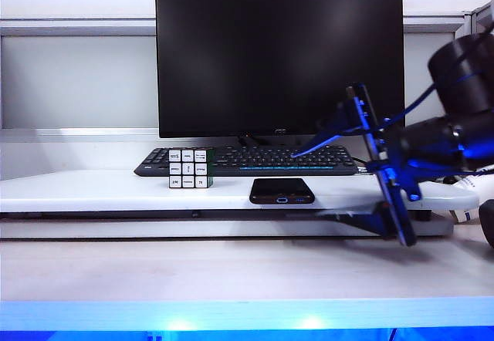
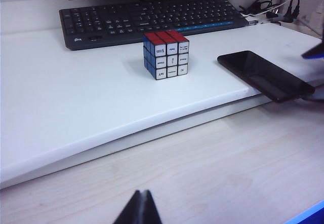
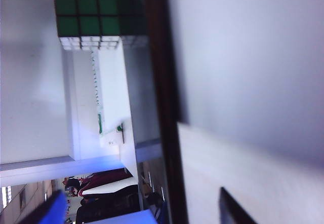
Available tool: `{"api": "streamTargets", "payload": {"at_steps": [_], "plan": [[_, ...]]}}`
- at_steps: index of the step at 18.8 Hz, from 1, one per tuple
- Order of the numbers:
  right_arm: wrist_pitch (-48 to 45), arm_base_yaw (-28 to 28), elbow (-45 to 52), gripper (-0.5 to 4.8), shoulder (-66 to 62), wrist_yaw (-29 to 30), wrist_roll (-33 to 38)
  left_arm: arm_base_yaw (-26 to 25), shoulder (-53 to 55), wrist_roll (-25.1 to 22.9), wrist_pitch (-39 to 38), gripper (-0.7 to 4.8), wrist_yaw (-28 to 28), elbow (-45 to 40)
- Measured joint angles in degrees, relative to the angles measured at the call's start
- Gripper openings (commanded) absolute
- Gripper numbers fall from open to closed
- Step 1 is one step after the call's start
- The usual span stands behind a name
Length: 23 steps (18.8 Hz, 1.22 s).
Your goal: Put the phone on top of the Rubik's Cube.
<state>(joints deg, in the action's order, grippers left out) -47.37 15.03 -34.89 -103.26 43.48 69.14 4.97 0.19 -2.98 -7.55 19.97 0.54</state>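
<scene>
The right gripper [image 1: 384, 167] hangs at the right of the exterior view, turned on its side so that both fingers point left toward the phone, one above the other [image 1: 400, 219]; the two fingers stand spread wide with nothing between them; it is right of the phone and apart from it. In the right wrist view the two finger tips show at the bottom edge, with the green face of the cube far off. The left gripper [image 2: 141, 210] sits low over the pale wooden desk, its two dark fingertips [image 2: 133, 212] pressed together and empty, well back from the shelf.

The phone [image 1: 282, 190] lies flat, screen up, at the front edge of the white shelf [image 1: 85, 189], one end slightly over the lip as the left wrist view shows it [image 2: 264, 74]; the Rubik's Cube [image 1: 191, 168] stands on the same shelf to the left of the phone, apart from it, just in front of the black keyboard [image 1: 309, 158]; its top is red and its near face white in the left wrist view [image 2: 166, 54]. A dark monitor [image 1: 279, 59] rises behind the keyboard.
</scene>
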Motion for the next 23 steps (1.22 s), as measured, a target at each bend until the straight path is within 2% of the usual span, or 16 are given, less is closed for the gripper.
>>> {"api": "streamTargets", "payload": {"at_steps": [5,7,8,10,16,23], "plan": [[-1.25,0.39,-2.73,3.55,-4.13,-0.33,-0.15,-0.02,0.0,0.0,0.0,-0.06,0.0,0.0],[-1.36,0.39,-2.82,2.46,-4.24,-0.35,-0.09,-0.02,0.0,0.0,0.0,-0.06,0.0,0.0],[-1.38,0.39,-2.89,2.14,-4.28,-0.35,0.04,-0.02,0.0,0.0,0.0,-0.06,0.0,0.0],[-1.42,0.39,-2.89,1.9,-4.28,0.0,0.04,-0.02,0.0,0.0,0.0,-0.06,-0.04,0.0],[-3.17,0.39,-2.82,-0.1,-4.5,1.6,1.16,-0.02,0.0,-0.02,0.0,-0.06,-0.07,0.0],[-7.45,0.5,-2.56,-0.09,-4.68,2.34,3.98,-0.02,0.0,-0.02,-0.04,-0.06,-1.31,0.0]]}}
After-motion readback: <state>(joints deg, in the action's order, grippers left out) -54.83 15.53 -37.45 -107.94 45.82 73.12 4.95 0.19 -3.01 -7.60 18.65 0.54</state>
